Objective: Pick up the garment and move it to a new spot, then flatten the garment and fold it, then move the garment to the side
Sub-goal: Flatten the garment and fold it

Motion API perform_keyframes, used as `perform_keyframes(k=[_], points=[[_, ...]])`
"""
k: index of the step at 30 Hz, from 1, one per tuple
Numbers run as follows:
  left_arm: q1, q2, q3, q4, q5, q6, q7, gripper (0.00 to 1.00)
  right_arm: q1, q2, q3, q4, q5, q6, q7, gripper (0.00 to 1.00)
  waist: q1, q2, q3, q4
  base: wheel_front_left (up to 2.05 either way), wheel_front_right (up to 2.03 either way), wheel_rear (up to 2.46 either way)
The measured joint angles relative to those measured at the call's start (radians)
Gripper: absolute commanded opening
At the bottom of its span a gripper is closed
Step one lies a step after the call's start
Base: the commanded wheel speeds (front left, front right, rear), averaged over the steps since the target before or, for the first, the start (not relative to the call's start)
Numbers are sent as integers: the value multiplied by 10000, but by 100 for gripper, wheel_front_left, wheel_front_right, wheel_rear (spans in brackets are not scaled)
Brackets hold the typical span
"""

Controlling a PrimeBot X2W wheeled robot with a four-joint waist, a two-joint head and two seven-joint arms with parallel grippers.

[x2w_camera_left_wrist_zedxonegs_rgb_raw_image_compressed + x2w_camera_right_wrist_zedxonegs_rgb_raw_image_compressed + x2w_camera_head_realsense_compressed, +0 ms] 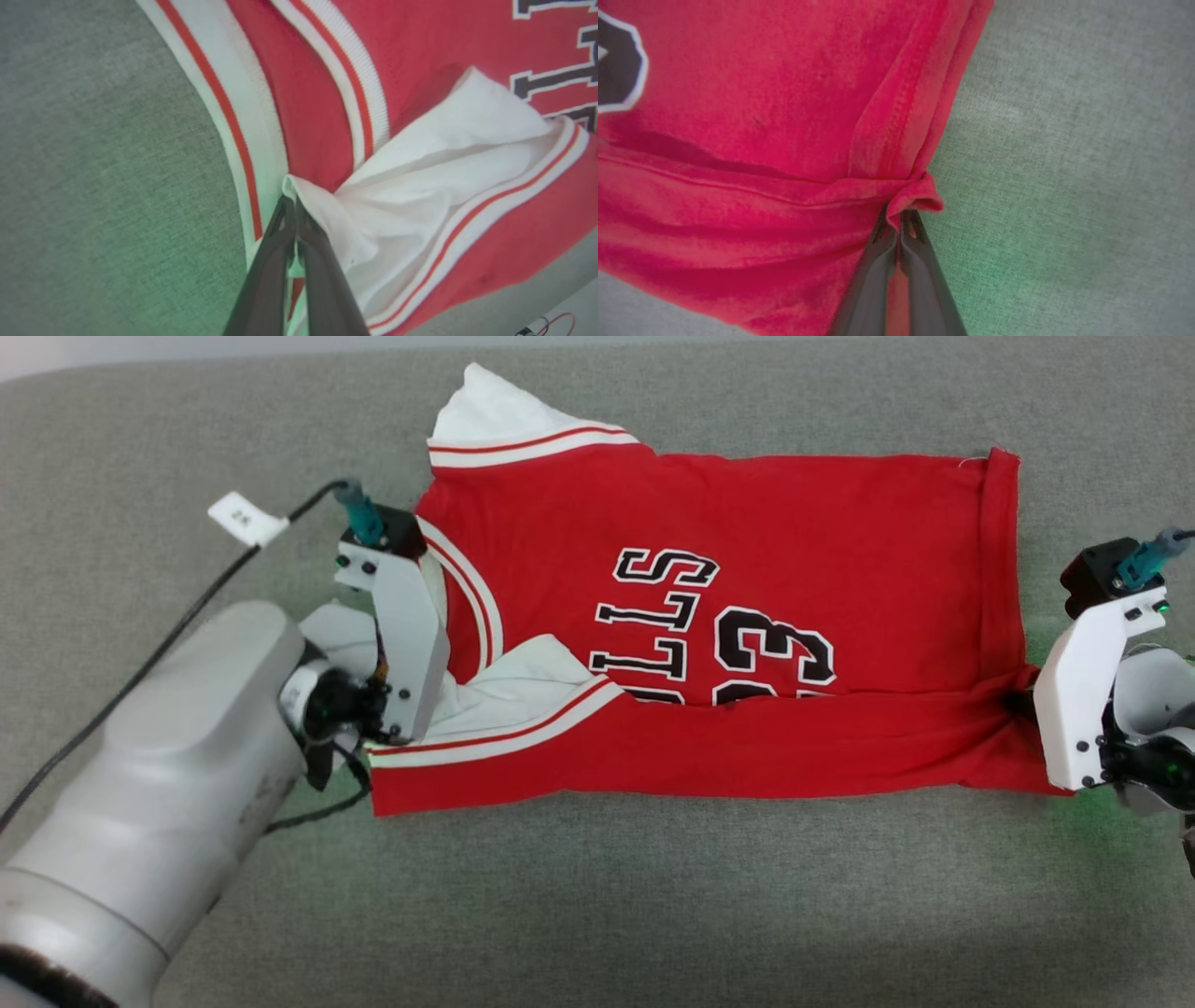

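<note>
Garment (794, 523): one. Left tool (290, 207), right tool (899, 221) pinch it.

Grey-green woven fabric surface (597, 915), padded look, far edge rounding off at top left. Pale strip (37, 359) beyond that edge in the head view's top-left corner. Light soft, even. Green glow (994, 261) tints the fabric in both wrist views. Left wrist view, bottom-right corner: paler ground (579, 303), thin red wire (560, 314) on it.
</note>
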State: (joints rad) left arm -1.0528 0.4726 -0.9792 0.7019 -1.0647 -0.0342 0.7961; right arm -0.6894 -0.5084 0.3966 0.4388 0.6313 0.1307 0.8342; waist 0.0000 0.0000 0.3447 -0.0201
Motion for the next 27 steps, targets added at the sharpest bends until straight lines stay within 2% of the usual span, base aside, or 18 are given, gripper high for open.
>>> perform_keyframes(k=[1,2,3,5,8,14,15,16,17,19,27], points=[[-99,-71,25,130,-81,144,247,32,-70,17,54,86,29,0,-21,0,0,0,11,-6,0,0,0],[-180,-130,42,232,-111,297,424,49,-145,36,115,188,77,0,-40,0,0,0,16,-8,0,0,0],[-259,-186,56,316,-134,479,579,100,-208,48,176,278,100,0,-44,0,0,0,15,-7,0,0,0],[-370,-201,109,454,-178,796,763,100,-325,86,272,477,121,0,-71,0,0,0,-8,4,0,0,0],[-517,-23,165,481,-92,1020,646,100,-470,121,387,805,130,0,-111,0,0,0,-58,59,0,0,0],[-608,351,257,134,219,1135,-105,100,-715,209,631,1630,79,8,-247,0,0,0,-264,267,0,0,0],[-637,403,328,67,224,1156,-274,100,-762,253,627,1825,71,8,-245,8,0,0,-314,309,0,0,0],[-652,431,355,-10,270,1231,-449,100,-773,309,617,2008,69,8,-247,29,0,0,-371,351,0,0,0],[-649,447,334,-92,357,1223,-554,100,-779,336,623,2155,61,8,-270,44,0,0,-428,395,0,0,0],[-573,462,374,-224,380,1246,-825,100,-798,397,658,2449,-81,8,-353,100,0,0,-564,479,0,0,0],[536,587,433,-1068,84,1336,-1281,100,-776,729,813,3256,-117,-6,-826,100,0,0,-1357,678,0,0,0]])
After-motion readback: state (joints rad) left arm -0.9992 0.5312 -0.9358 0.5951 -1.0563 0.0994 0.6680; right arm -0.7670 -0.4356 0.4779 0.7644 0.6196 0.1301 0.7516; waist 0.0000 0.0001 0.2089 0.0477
